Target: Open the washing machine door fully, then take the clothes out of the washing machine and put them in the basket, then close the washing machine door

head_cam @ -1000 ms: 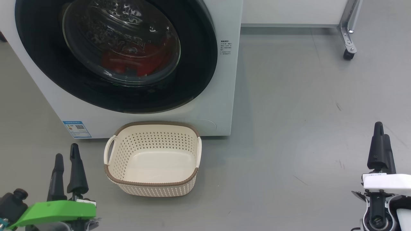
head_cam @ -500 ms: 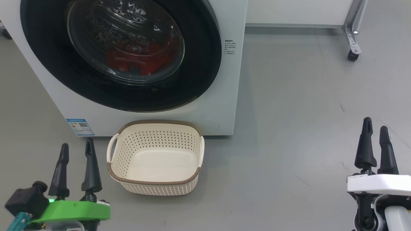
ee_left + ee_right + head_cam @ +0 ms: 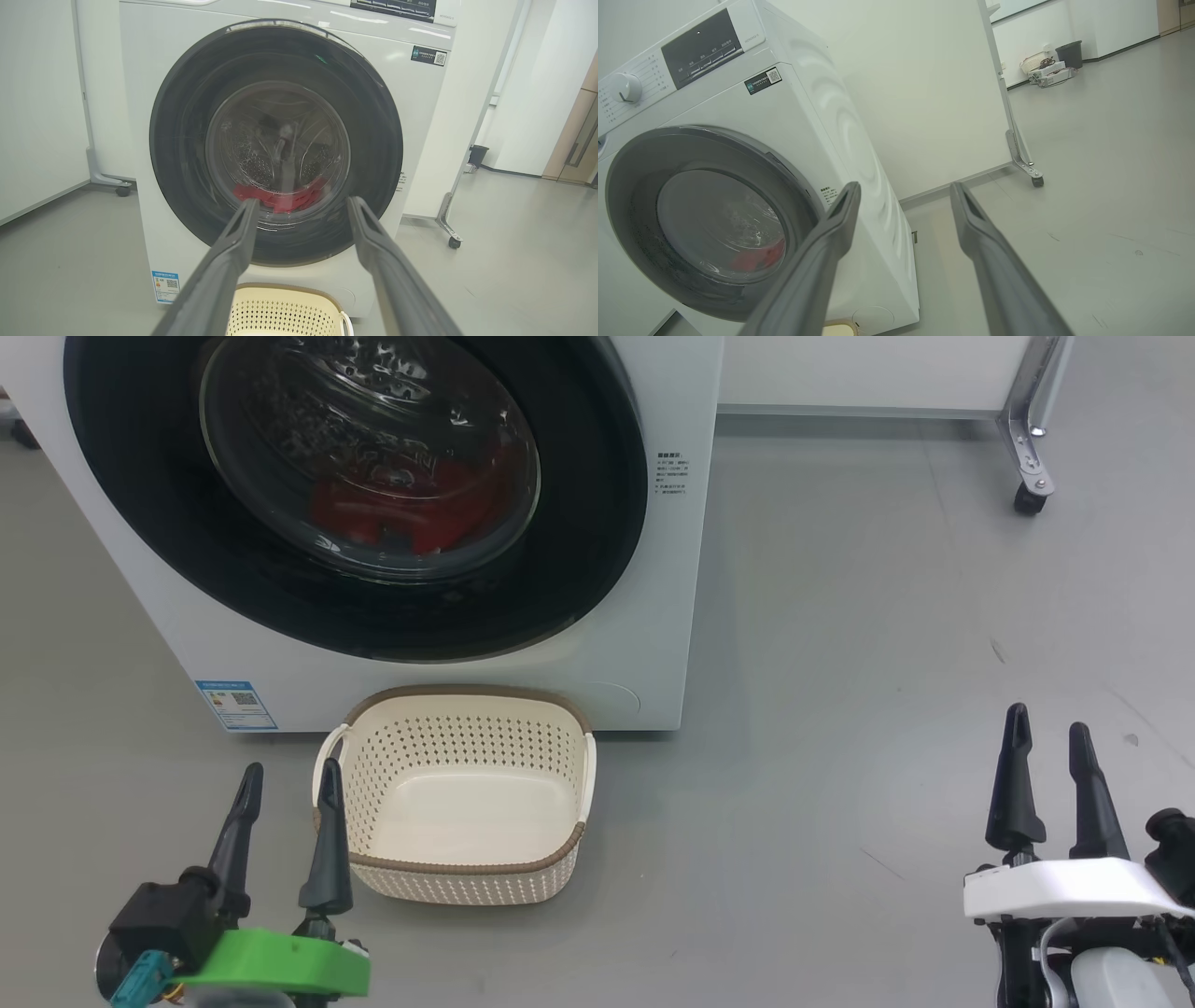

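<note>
The big white washing machine (image 3: 672,569) stands on the grey floor (image 3: 840,663). Its round black door (image 3: 597,523) is shut flat against the front. Through the clear glass in the middle you can see the red clothes (image 3: 411,513) lying low inside the drum. A little blue label (image 3: 235,705) sits low on the front, near the left corner.

The cream basket (image 3: 457,747) sits upright on the floor right in front of the machine, under the door. You can see its smooth bottom. Its back rim is very close to the machine, but I cannot tell if they touch.

The left pincer (image 3: 290,775) is at the lower left of the head view. Its 2 dark fingers (image 3: 327,840) are spread wide and hold nothing. 1 finger shows in front of the basket's left handle, so the pincer is just beside the basket. I cannot tell if it touches. In the left wrist view the 2 fingers point at the lower part of the door, with the red clothes seen between them.

The right pincer (image 3: 1047,721) is at the lower right, over bare floor, well apart from the basket and the machine. Its 2 fingers are wide too and hold nothing. Beside the machine stands a white board (image 3: 840,373) on a metal leg with a small wheel (image 3: 1027,502).
</note>
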Controlling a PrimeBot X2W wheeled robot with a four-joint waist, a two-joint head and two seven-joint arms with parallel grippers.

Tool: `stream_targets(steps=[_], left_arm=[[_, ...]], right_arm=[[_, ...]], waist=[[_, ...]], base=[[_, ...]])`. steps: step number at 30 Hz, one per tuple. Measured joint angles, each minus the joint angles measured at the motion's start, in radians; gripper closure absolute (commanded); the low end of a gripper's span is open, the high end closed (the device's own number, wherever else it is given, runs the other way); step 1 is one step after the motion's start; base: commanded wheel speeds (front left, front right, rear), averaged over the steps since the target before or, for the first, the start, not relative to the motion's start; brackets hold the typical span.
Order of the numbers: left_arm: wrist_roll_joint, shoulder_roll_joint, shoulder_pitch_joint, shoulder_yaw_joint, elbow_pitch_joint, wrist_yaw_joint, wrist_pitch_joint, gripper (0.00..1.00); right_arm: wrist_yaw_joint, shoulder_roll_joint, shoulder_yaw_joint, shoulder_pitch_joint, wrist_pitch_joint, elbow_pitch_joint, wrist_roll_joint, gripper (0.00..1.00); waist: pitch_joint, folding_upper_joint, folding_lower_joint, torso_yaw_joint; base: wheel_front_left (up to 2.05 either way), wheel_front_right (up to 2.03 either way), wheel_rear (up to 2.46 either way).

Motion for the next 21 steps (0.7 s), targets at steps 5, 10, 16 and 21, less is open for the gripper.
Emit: stream_targets(steps=[5, 10, 16, 21], left_arm=[[0.001, 0.0, 0.001, -0.021, 0.044, 0.01, 0.0, 0.0], [0.016, 0.0, 0.007, -0.037, 0.099, 0.025, 0.0, 0.0], [0.026, 0.002, 0.013, -0.046, 0.146, 0.04, 0.0, 0.0], [0.079, 0.002, 0.013, -0.059, 0.177, 0.052, 0.0, 0.0]], right_arm=[[-0.016, -0.001, 0.017, 0.008, 0.0, 0.046, -0.001, 0.0], [-0.041, -0.001, 0.033, 0.008, 0.0, 0.085, -0.037, 0.0], [-0.059, -0.011, 0.059, 0.008, 0.002, 0.128, -0.084, 0.0], [-0.068, -0.036, 0.09, 0.007, 0.009, 0.158, -0.144, 0.0]], waist=[[-0.001, 0.0, 0.0, -0.002], [-0.002, 0.0, 0.0, -0.005], [-0.003, 0.0, 0.0, -0.007], [-0.003, 0.0, 0.0, -0.008]], base=[[0.0, 0.0, 0.0], [0.0, 0.0, 0.0], [0.0, 0.0, 0.0], [0.0, 0.0, 0.0]])
